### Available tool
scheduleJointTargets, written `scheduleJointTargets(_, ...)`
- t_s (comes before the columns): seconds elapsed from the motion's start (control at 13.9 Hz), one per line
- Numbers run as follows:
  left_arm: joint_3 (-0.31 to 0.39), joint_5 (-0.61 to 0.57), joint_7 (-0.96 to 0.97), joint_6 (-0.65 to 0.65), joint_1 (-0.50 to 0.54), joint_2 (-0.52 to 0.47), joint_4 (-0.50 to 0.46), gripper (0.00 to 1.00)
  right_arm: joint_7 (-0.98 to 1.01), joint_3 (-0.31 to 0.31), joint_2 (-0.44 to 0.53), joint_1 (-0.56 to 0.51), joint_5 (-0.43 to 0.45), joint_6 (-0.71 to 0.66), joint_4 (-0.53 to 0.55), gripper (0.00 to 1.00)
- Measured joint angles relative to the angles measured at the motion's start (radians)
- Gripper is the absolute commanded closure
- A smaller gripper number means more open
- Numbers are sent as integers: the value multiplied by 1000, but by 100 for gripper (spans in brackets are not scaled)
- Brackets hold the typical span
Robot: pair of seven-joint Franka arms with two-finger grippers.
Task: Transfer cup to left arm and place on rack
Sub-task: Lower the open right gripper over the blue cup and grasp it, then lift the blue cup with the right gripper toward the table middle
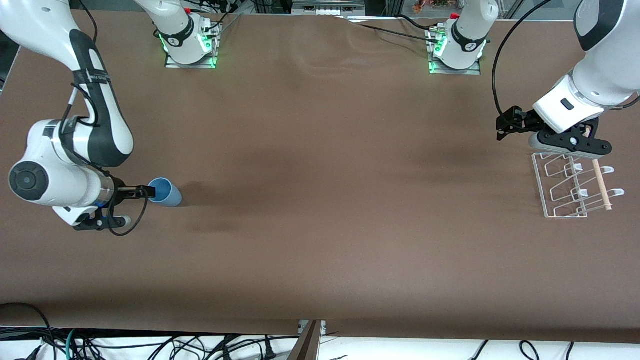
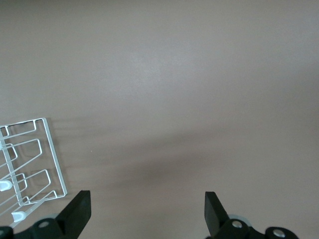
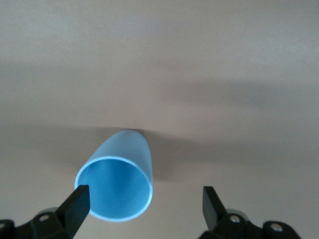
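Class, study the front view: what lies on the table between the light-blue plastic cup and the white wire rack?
Nothing: between the small light-blue plastic cup and the white wire drying rack, the front view shows only bare brown table.

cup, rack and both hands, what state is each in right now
cup: lying on its side, mouth toward the right hand, not gripped
rack: on the table, a light wooden stick on it
right hand: open, at the cup's mouth
left hand: open, holding nothing, beside the rack

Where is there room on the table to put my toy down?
The bare brown stretch between the cup and the rack is free. It's crowded at the cup, where the right tool sits open, and at the rack, under the open left tool.
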State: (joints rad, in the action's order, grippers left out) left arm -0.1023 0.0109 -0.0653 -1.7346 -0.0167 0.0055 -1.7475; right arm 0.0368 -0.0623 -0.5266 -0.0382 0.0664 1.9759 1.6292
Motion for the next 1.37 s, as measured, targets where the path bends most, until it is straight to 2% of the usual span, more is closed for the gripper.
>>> scheduleJointTargets(0.94, 0, 0, 0, 0, 0, 0, 0, 0, 0, 0, -18, 0, 0, 109, 104, 2)
scheduleJointTargets(1.08, 0, 0, 0, 0, 0, 0, 0, 0, 1, 0, -18, 0, 0, 109, 105, 41)
scheduleJointTargets(1.15, 0, 0, 0, 0, 0, 0, 0, 0, 1, 0, -18, 0, 0, 109, 106, 58)
scheduleJointTargets(1.22, 0, 0, 0, 0, 0, 0, 0, 0, 1, 0, -18, 0, 0, 111, 107, 71)
scheduleJointTargets(1.3, 0, 0, 0, 0, 0, 0, 0, 0, 1, 0, -18, 0, 0, 112, 109, 77)
scheduleJointTargets(1.37, 0, 0, 0, 0, 0, 0, 0, 0, 1, 0, -18, -1, 0, 113, 110, 79)
